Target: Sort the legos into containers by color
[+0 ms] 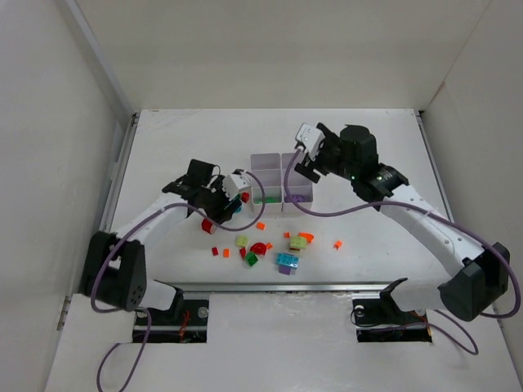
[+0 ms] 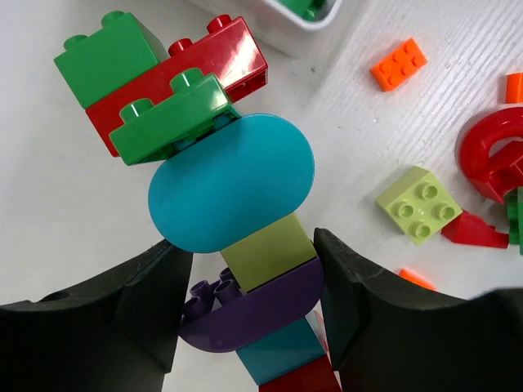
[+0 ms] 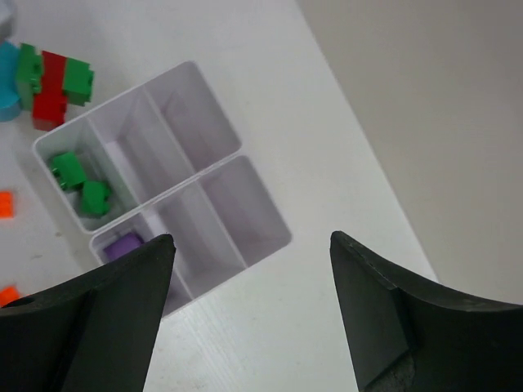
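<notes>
Between the fingers of the left gripper (image 2: 248,241): one stack of joined legos (image 2: 233,184). Order outward from the jaws: red, cyan, purple, yellow-green, a cyan oval plate, then green, red and green bricks at the far end. The jaws are part closed and press on the purple and yellow-green section from both sides. Nothing else is held. Whether the far end rests on the table (image 1: 188,139) cannot be told.

Tray (image 3: 214,163): white, six compartments, mid-table. Its nearest corner lies just beside the far end of the stack, apart from it. Contents seen:
- green pieces (image 3: 78,175) in the corner compartment nearest the stack
- purple piece (image 3: 122,245) in the compartment next to that one

Right gripper (image 3: 252,241): hangs above the tray, jaws spread wide with nothing between them, well apart from the stack.

Loose legos (image 1: 261,249): scattered on the table on the near side of the tray. None touches either gripper. Beside the held stack:
- orange brick (image 2: 398,64)
- yellow-green brick (image 2: 418,202)
- red arch (image 2: 490,155)

Further along the scatter: cyan brick (image 1: 286,260)
</notes>
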You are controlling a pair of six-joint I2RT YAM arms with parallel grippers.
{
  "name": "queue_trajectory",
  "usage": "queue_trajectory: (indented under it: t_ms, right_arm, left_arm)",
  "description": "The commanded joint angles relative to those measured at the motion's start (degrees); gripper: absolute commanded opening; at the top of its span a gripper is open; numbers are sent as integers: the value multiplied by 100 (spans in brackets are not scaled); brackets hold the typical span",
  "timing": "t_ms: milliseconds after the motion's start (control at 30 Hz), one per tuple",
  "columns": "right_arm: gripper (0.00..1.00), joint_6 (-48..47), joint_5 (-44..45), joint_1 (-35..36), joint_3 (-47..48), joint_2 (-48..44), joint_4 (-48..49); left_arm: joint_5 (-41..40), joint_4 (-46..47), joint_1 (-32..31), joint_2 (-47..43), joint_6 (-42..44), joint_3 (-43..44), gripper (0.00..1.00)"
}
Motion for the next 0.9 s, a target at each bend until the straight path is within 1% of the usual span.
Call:
queue_trajectory:
  t_ms: [0, 33, 67, 100, 133, 167, 200, 233, 267, 300, 333, 367, 433, 500, 533, 600, 633, 700, 767, 800, 867]
  right_arm:
    - [82, 104, 575, 38, 631, -356, 722]
    - [96, 322, 707, 38, 693, -409, 820]
    - [100, 498, 856, 38, 754, -409, 934]
    - [100, 726, 1197, 38, 825, -409, 1031]
    - [100, 1372, 1383, 38, 1017, -409, 1119]
    - [100, 1735, 1533, 38, 1132, -409, 1119]
    - [100, 2096, 1621, 38, 1246, -348, 1119]
    - [100, 2413, 1509, 38, 1395, -348, 1119]
    - [100, 2581, 1134, 38, 1397, -295, 1119]
    - [100, 2652, 660, 38, 1466, -295, 1119]
    - [100, 2653, -362, 38, 1519, -217, 1119]
    - [100, 2966, -712, 38, 1676, -77, 1119]
    - [100, 3398, -1283, 38, 1861, 73, 1119]
    - [100, 3724, -1610, 38, 1985, 249, 1119]
    - [100, 3725, -1812, -23, 1985, 302, 1119]
    - [100, 3961, -2374, -102, 1985, 460, 1067]
    - [100, 4041, -2377, -103, 1985, 513, 1006]
    - [100, 4225, -2920, -182, 2038, 645, 1005]
    - [100, 4480, -3324, -270, 2100, 926, 1005]
    - [100, 4568, -3717, -348, 2161, 1022, 953]
    - [100, 4762, -4063, -402, 2249, 1339, 952]
  left_arm:
    - [92, -27, 78, -898, 763, 227, 0]
    - [223, 104, 78, -1248, 896, 166, 0]
    - [320, 184, 78, -1434, 1037, 166, 0]
    - [443, 280, 78, -1610, 1178, 26, 0]
    - [592, 490, 78, -1943, 1431, 25, 0]
    - [881, 622, 78, -2103, 1530, -53, 0]
    - [1066, 728, 78, -2235, 1626, -54, 0]
    - [1251, 825, 78, -2349, 1732, -54, 0]
    - [1583, 1000, 78, -2524, 1915, -54, 0]
    - [1726, 1080, 78, -2578, 1978, -54, 0]
    - [1858, 1150, 78, -2579, 1979, 15, 0]
    - [1955, 1151, 78, -2579, 1979, 77, 0]
    - [2201, 1117, 78, -2579, 1979, 226, 0]
    - [2385, 845, 78, -2421, 2093, 446, 0]
    - [2439, 765, 78, -2421, 2224, 499, 0]
    - [2509, 703, 78, -2421, 2365, 500, 0]
    - [2509, 703, 78, -2421, 2366, 500, 0]
    - [2509, 703, 78, -2482, 2523, 500, 0]
    - [2571, 650, 26, -2543, 2577, 500, 0]
    - [2571, 650, -35, -2544, 2637, 500, 0]
    - [2571, 650, -88, -2544, 2638, 500, 0]
